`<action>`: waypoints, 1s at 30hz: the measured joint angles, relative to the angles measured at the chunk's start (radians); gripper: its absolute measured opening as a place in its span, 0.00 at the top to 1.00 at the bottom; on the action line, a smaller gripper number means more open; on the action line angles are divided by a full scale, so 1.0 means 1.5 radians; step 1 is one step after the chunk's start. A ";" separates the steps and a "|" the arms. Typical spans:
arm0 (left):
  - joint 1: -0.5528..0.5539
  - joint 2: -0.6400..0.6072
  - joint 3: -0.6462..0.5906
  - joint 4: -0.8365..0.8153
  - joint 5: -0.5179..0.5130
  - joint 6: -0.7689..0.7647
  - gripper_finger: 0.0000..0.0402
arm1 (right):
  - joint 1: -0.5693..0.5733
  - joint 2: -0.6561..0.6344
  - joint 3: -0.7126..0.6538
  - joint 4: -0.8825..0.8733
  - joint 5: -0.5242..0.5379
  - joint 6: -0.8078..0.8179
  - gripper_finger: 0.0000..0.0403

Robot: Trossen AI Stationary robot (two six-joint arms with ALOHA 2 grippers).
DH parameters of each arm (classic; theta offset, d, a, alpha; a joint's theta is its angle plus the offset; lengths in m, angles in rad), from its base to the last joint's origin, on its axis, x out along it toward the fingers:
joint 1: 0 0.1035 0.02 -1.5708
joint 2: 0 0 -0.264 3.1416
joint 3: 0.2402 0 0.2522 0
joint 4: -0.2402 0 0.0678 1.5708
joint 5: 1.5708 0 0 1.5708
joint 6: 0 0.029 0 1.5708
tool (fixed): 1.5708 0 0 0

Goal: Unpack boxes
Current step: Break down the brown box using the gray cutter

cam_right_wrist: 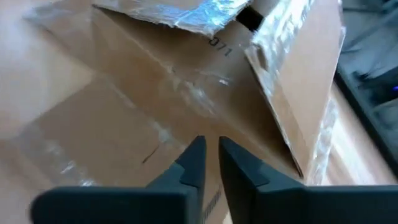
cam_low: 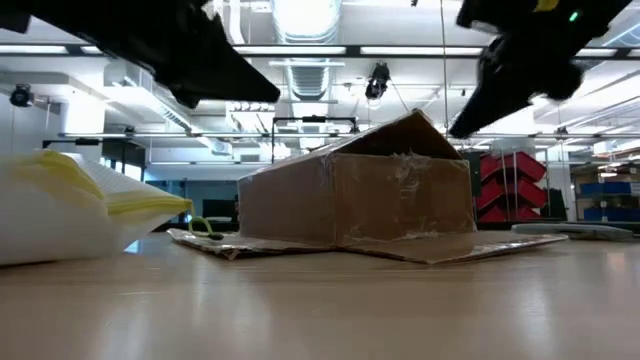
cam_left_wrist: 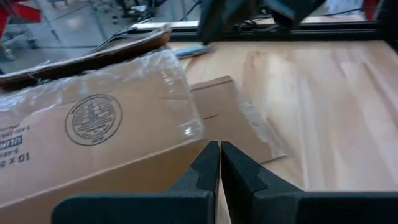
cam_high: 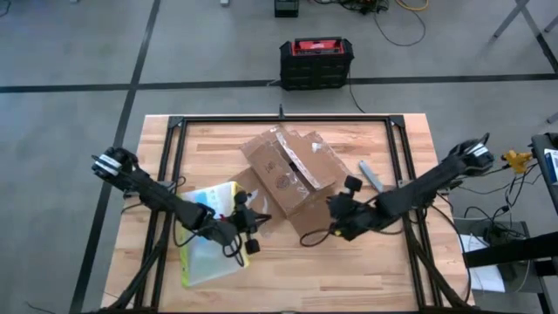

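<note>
The brown cardboard box (cam_high: pixel 288 170) with shiny clear tape sits mid-table on its bottom, its flaps spread; two flaps lie flat on the wood. My left gripper (cam_high: pixel 260 220) hovers shut at the box's near-left corner (cam_left_wrist: pixel 186 134), above the table. My right gripper (cam_high: pixel 330 209) hovers at the box's near-right side, its fingers (cam_right_wrist: pixel 193 163) almost together over a taped flap (cam_right_wrist: pixel 124 137), with nothing between them. In the low view both grippers (cam_low: pixel 215 70) (cam_low: pixel 510 80) hang above the box's top.
A clear plastic pouch with a yellow-green edge (cam_high: pixel 209 235) lies at the near left under my left arm. A small grey-blue strip (cam_high: pixel 370 174) lies right of the box. A black-and-red case (cam_high: pixel 316 61) stands on the floor beyond the table's far edge.
</note>
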State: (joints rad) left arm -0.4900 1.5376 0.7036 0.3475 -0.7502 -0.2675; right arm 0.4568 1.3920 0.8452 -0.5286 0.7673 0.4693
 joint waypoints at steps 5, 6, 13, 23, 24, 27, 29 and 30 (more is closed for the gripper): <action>0.009 0.002 0.000 -0.002 -0.001 -0.003 1.00 | -0.011 0.066 -0.001 0.085 0.083 -0.046 0.98; 0.010 0.002 0.000 -0.002 0.000 -0.003 1.00 | -0.012 0.074 -0.001 0.100 0.100 -0.055 0.98; 0.011 0.004 0.000 -0.013 0.000 -0.003 1.00 | -0.061 0.107 -0.001 0.147 0.190 -0.102 1.00; 0.009 -0.055 0.000 -0.162 0.000 -0.067 1.00 | -0.124 0.007 0.000 0.141 0.279 -0.200 1.00; 0.009 -0.057 0.000 -0.178 0.000 -0.078 1.00 | -0.139 -0.009 0.000 0.132 0.278 -0.203 1.00; 0.009 -0.057 0.000 -0.212 0.001 -0.098 1.00 | -0.199 -0.054 0.000 0.103 0.269 -0.204 1.00; 0.009 -0.054 0.000 -0.213 0.000 -0.108 1.00 | -0.248 -0.077 0.000 0.085 0.241 -0.204 0.99; 0.009 -0.053 0.000 -0.213 0.000 -0.109 1.00 | -0.275 -0.087 0.000 0.084 0.206 -0.202 0.99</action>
State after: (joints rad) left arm -0.4770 1.4588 0.7040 0.0273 -0.7498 -0.4316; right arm 0.0448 1.2612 0.8448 -0.4033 1.0767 0.1655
